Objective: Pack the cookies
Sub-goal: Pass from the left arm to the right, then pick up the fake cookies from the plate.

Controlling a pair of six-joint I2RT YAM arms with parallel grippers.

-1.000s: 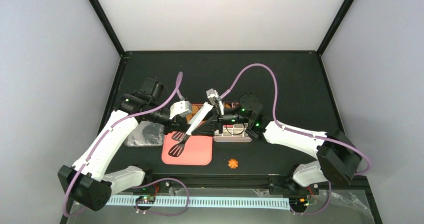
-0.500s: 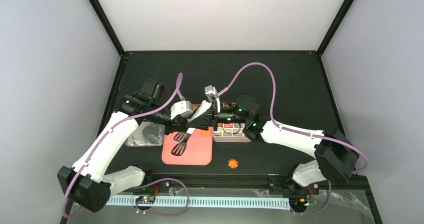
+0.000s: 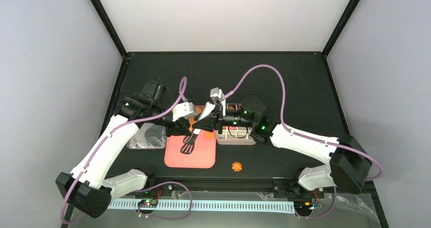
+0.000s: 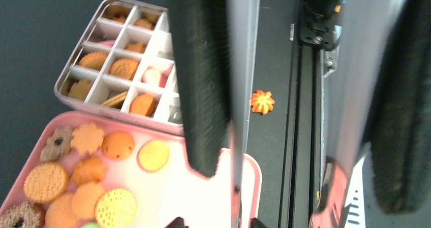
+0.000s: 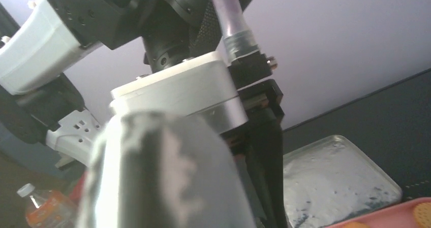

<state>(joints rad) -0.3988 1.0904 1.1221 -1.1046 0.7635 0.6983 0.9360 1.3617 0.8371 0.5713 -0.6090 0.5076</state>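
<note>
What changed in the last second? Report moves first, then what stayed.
The left gripper has opened, apparently letting go of the spatula, whose black head shifted slightly right over the pink tray. The right gripper closed in at its white handle; a firm grip cannot be confirmed. Unmoved: the gridded tin, the stray orange cookie.

Overhead, close wrists; shared pink tray (image 3: 199,160)
</note>
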